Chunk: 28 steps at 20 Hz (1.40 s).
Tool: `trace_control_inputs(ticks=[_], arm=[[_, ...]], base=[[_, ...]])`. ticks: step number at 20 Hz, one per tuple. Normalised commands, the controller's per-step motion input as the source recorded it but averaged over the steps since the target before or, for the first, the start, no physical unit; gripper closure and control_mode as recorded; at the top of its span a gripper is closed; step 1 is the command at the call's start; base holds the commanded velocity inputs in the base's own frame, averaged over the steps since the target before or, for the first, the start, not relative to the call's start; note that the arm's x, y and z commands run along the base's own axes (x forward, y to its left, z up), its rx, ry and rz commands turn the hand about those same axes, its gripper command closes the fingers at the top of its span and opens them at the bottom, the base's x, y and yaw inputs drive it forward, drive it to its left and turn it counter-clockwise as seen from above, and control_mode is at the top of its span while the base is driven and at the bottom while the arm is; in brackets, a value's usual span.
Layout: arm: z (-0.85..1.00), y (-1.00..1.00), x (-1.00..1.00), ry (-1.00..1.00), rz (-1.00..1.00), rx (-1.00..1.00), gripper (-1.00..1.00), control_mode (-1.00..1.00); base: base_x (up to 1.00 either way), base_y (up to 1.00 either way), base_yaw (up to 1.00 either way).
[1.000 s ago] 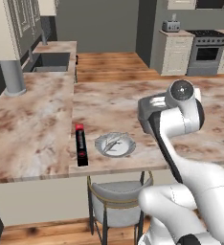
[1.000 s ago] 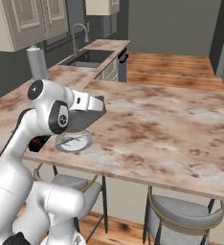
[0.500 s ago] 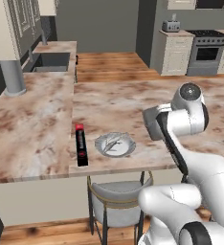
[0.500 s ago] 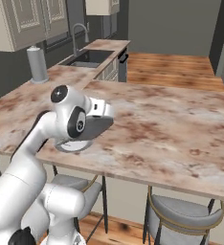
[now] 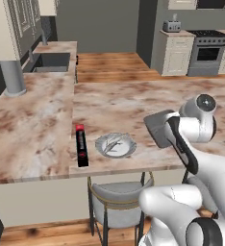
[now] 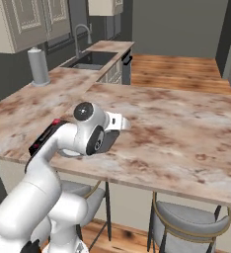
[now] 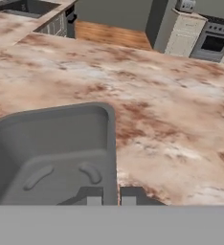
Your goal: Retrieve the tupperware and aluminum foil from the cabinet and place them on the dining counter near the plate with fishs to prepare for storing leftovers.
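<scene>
Tub (image 5: 157,129) hung over the counter (image 5: 114,103), its rim pinched in the closed gripper (image 7: 111,200). Plate (image 5: 115,144) lay at its nine o'clock, foil (image 5: 81,151) just beyond.

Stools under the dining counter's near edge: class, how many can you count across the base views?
2. One stool stands below the plate with fishs, its seat partly behind the arm; the other stool is further right along the dining counter. More may lie outside the frames.

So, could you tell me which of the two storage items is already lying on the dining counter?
The aluminum foil, the black box with a red end, lies flat beside the plate with fishs. The tupperware is held up by the arm.
</scene>
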Motion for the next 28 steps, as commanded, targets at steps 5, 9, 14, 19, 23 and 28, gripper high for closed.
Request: trace_control_inputs(ticks=[5, 9, 14, 19, 23, 28], arm=[[-0.33, 0.00, 0.52, -0.01, 0.00, 0.01, 1.00, -1.00], [-0.30, -0.08, 0.39, -0.03, 0.00, 0.01, 1.00, -1.00], [-0.33, -0.05, 0.32, -0.02, 0.00, 0.00, 1.00, -1.00], [-0.37, 0.00, 0.27, -0.02, 0.00, 0.00, 1.00, -1.00], [-0.36, -0.01, 0.29, 0.00, 0.00, 0.00, 1.00, -1.00], [-0.36, -0.15, 0.37, 0.00, 0.00, 0.02, 1.00, -1.00]], base=[[0.00, 0.00, 0.00], [0.00, 0.00, 0.00], [0.00, 0.00, 0.00], [0.00, 0.00, 0.00], [0.00, 0.00, 0.00], [0.00, 0.00, 0.00]])
